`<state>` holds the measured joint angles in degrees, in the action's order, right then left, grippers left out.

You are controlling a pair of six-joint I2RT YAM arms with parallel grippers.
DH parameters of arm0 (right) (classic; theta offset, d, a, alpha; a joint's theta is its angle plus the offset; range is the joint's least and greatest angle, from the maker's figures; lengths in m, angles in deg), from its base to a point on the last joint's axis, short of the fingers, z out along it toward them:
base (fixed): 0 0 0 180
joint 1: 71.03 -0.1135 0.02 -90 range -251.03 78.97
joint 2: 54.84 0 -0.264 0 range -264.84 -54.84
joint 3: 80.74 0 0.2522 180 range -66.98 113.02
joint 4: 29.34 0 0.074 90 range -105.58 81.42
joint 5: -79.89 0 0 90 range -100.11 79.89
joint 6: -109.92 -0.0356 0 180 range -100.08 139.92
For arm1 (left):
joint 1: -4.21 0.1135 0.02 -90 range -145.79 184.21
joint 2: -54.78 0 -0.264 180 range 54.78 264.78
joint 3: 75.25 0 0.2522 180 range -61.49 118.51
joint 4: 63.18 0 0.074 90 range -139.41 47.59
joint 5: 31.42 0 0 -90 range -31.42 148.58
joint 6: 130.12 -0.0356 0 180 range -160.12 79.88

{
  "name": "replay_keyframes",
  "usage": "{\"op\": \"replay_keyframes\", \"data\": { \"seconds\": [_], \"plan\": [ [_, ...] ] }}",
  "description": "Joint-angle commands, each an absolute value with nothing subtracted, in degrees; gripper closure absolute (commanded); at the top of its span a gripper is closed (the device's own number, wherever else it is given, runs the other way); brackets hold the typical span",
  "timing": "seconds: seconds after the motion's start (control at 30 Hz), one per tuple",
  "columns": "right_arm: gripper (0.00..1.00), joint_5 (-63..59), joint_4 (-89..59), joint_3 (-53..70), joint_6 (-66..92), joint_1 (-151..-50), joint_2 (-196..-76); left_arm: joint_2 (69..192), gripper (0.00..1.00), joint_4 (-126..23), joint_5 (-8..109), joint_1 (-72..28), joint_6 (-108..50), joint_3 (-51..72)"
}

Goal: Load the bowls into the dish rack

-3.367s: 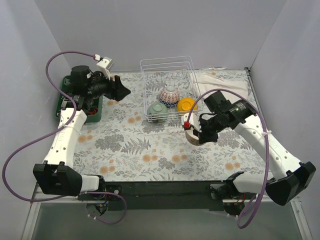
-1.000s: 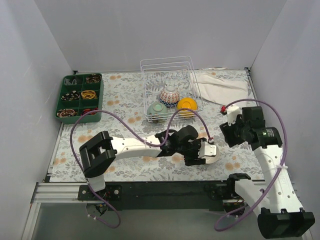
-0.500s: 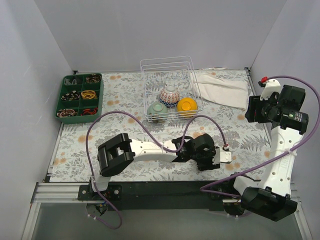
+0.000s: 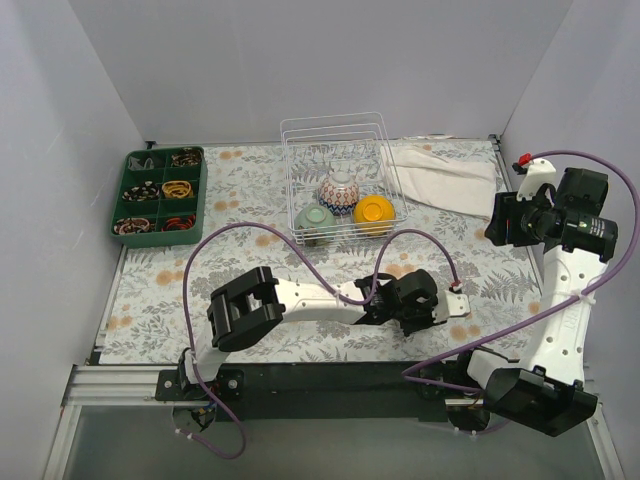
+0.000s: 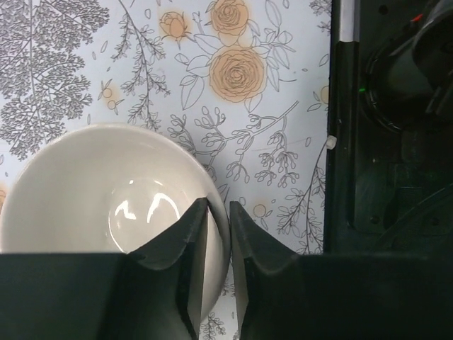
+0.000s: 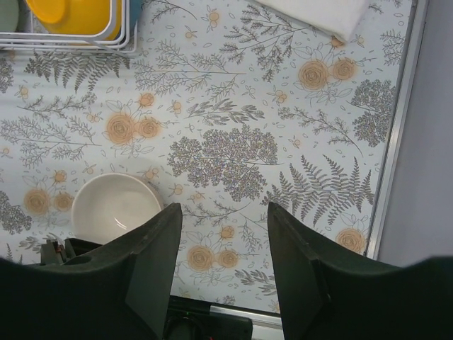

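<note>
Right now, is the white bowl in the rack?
No, the white bowl sits on the floral mat near the front edge, well apart from the rack.

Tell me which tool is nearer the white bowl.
Left. The left tool pinches the rim of the white bowl, one finger inside, one outside. The right tool hangs above the table, well away from it.
</note>
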<state>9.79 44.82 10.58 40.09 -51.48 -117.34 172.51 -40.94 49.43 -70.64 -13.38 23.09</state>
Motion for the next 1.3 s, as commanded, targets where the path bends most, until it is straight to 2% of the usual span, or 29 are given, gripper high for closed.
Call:
{"op": "replay_keyframes", "data": {
  "seconds": [0.0, 0.1, 0.37, 0.67, 0.97, 1.2, 1.27],
  "plan": [
    [0.41, 11.69, 45.41, 12.3, 40.31, -51.16, -117.25, 171.06, 0.87, -40.89, 52.6, -70.67, -14.81, 24.91],
    [0.41, 11.25, 45.77, 12.56, 40.84, -51.16, -117.42, 169.66, 1.0, -40.01, 53.04, -70.58, -15.42, 24.3],
    [0.41, 11.69, 46.03, 12.91, 41.11, -51.16, -117.77, 164.03, 1.0, -34.93, 54.01, -69.27, -18.76, 20.51],
    [0.42, 15.98, 46.91, 14.93, 40.31, -50.9, -119.44, 155.24, 1.0, -34.38, 44.96, -63.65, -17.28, 21.12],
    [0.41, 35.22, 47.35, 21.52, 37.77, -50.9, -123.57, 151.02, 1.0, -39.39, 37.67, -55.21, -9.72, 29.12],
    [0.37, 59.36, 38.14, 18.55, 19.19, -50.81, -129.63, 149.88, 1.0, -44.4, 39.15, -46.0, -6.47, 35.89],
    [0.36, 63.0, 34.09, 17.14, 16.94, -50.81, -131.3, 149.18, 1.0, -47.46, 36.19, -42.3, -0.6, 35.99]
  ]
}}
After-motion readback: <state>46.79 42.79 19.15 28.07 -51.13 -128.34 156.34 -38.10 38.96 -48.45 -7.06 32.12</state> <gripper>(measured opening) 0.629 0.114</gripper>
